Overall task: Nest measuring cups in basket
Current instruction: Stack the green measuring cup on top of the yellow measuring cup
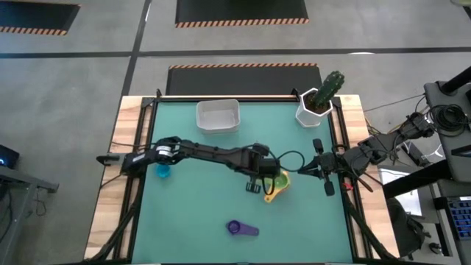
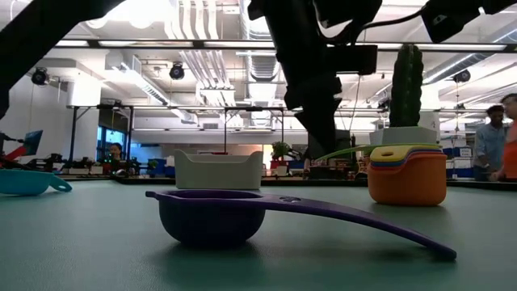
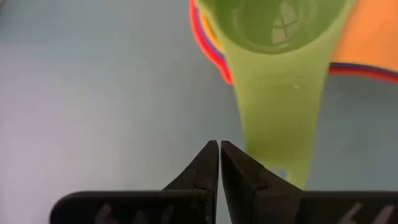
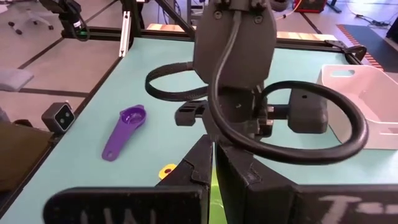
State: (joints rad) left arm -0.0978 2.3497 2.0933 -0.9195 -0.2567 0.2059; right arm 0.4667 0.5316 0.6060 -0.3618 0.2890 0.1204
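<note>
- The left gripper (image 3: 219,155) has its jaws pressed together with nothing between them, hovering just above the flat handle of the green cup (image 3: 277,74). The handle runs lengthwise from the cup's bowl toward the jaws, a little to one side of their closed tips.
- That green cup sits on top of the nested stack of cups (image 2: 407,174) (orange at the bottom, with yellow, red and blue rims showing beneath the green). The stack stands on the worktop (image 1: 199,221) right of centre, well apart from the basket.
- The right gripper (image 4: 208,165) also has its jaws closed and empty. It waits near the right edge of the worktop, pointing across at the left arm and the stack.
- The basket (image 1: 218,115) stands empty near the far edge of the worktop, beyond the left arm.
- Two cups are still loose: the purple cup (image 1: 241,229) near the front edge, its long handle lying flat, and the teal cup (image 1: 163,171) at the left by the left arm's base.
- Judged from this, the left arm is nearer the stack. To take the green handle, its jaws would first need to open and line up across the handle's long axis.
- A white pot with a cactus (image 1: 321,99) stands at the far right corner, out of the way.
</note>
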